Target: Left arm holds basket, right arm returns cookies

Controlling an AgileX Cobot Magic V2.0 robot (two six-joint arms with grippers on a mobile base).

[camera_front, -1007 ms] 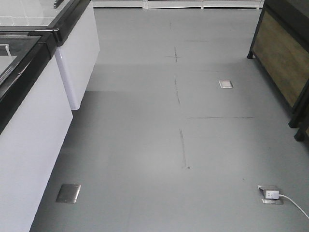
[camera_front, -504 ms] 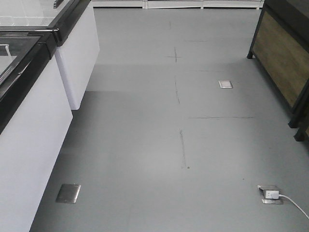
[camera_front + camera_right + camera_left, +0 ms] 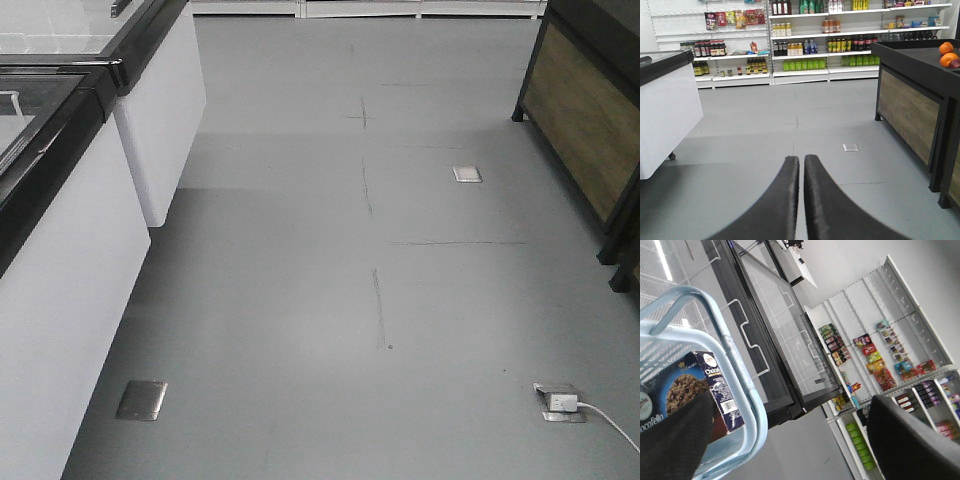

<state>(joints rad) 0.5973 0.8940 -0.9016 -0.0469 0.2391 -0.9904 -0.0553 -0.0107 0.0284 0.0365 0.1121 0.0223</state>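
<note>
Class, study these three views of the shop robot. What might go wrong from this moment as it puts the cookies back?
1. A white plug and cable lie on the floor ahead to the right. The base may snag them if it drives that way.
2. The right hand is shut and empty, while the cookies sit in the basket. Reaching in without opening may knock the box instead of gripping it.

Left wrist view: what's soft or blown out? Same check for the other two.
Left wrist view: tilted; the left fingers are dark, soft blobs, the cookie box print reads fine, the ceiling light is blown out. Right wrist view: right fingers out of focus, shelves clear. Front view: even light, faint sheen on the floor, no blur.
</note>
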